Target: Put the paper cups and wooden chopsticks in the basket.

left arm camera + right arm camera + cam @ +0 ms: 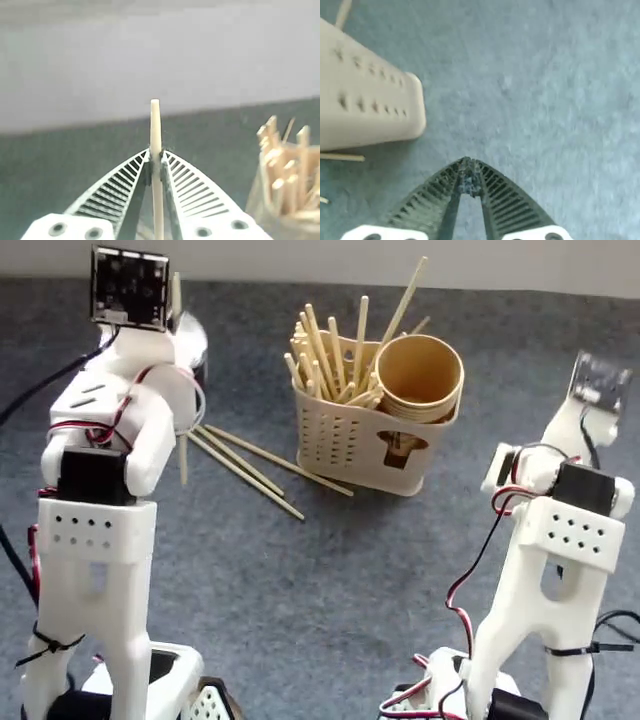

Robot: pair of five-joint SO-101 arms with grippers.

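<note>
Right now my left gripper (156,156) is clenched on one wooden chopstick (155,125), which sits upright between the fingertips and pokes out past them, off to the side of the basket (345,445). Basket holds a bundle of chopsticks (325,355) and stacked paper cups (420,375); a few loose chopsticks (250,468) lie on the grey mat (300,620) between my left arm and the basket. My right gripper (468,182) is closed on nothing, over the mat near the basket's corner

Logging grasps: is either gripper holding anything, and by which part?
The left gripper pinches one wooden chopstick toward one end, with a short length poking past its tips. The right gripper is shut on nothing.
</note>
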